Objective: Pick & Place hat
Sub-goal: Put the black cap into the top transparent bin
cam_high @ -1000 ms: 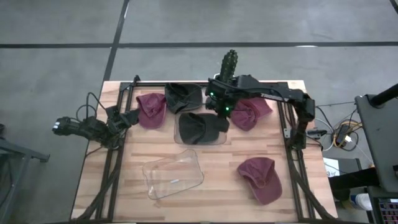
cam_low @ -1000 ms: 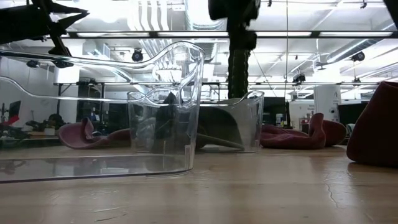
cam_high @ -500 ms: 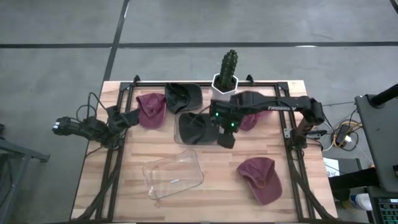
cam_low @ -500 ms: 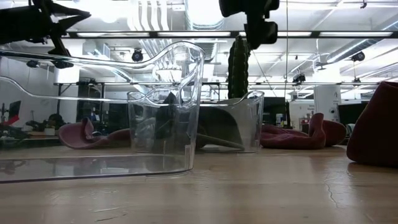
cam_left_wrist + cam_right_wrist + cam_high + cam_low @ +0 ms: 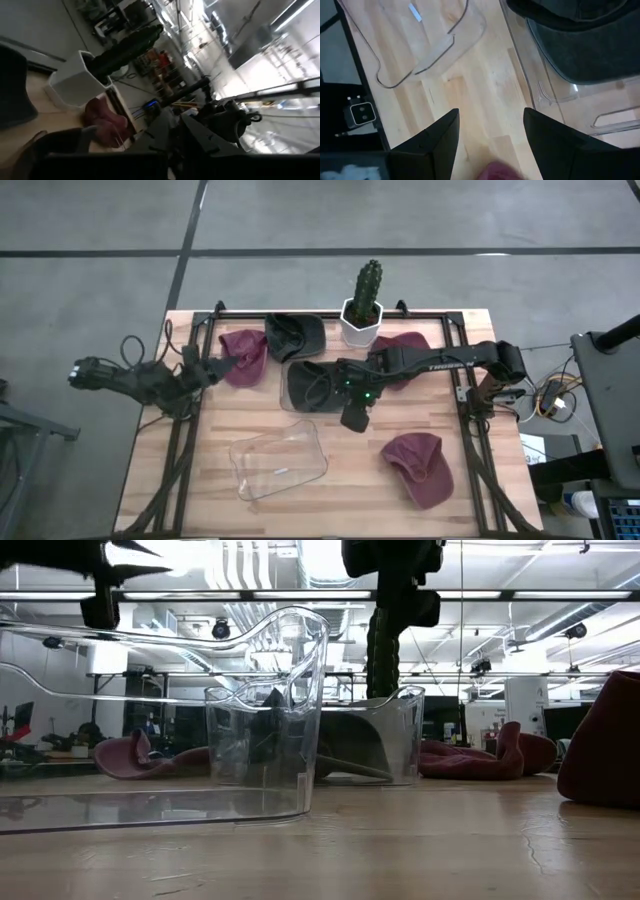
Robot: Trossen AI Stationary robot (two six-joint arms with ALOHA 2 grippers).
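Observation:
My right gripper (image 5: 352,416) hangs open and empty above the table, beside the near right corner of a clear bin (image 5: 296,406) that holds a dark hat (image 5: 312,385). In the right wrist view (image 5: 490,145) its fingers frame bare wood, with the dark hat (image 5: 580,45) off to one side. Maroon hats lie at the near right (image 5: 420,470), far left (image 5: 243,355) and far right (image 5: 405,345), the last partly under my right arm. Another dark hat (image 5: 295,335) lies at the far edge. My left gripper (image 5: 214,369) is moving and starting to open beside the far-left maroon hat.
A second clear bin (image 5: 280,460) stands empty near the front edge; it fills the low view's left (image 5: 200,720). A cactus in a white pot (image 5: 363,305) stands at the far edge. A black frame (image 5: 465,400) runs along the table's sides.
My right gripper has gone from over the right end of the bin with the dark hat toward the table's near edge, to that bin's near right corner. The hats and bins lie as before.

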